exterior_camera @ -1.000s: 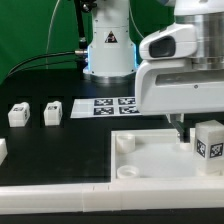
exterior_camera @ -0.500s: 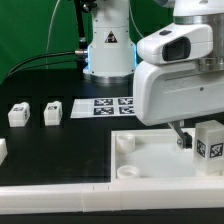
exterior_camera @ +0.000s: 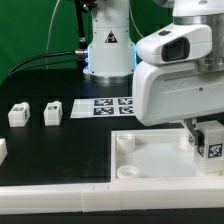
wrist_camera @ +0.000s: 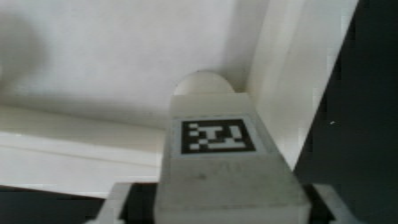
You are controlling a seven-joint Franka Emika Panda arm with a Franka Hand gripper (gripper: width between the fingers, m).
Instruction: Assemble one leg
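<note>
One leg [exterior_camera: 211, 146], a white block with a square tag on its face, stands upright at the exterior view's right, on the right part of the large white panel [exterior_camera: 150, 160]. My gripper [exterior_camera: 193, 138] hangs low beside and around it, with the big white hand above. In the wrist view the leg [wrist_camera: 217, 140] fills the space between my fingers [wrist_camera: 128, 205], tag facing the camera. The gripper [wrist_camera: 217, 208] is closed on the leg, clamping it.
Two more tagged legs [exterior_camera: 18, 114] [exterior_camera: 53, 112] lie at the exterior view's left, and another white part [exterior_camera: 2, 150] sits at the left edge. The marker board [exterior_camera: 105, 106] lies before the robot base [exterior_camera: 108, 50]. A long white rail [exterior_camera: 60, 200] runs along the front.
The hand has barely moved, but its fingers have closed on the standing leg. The fingers now sit around it. The leg has not moved.
</note>
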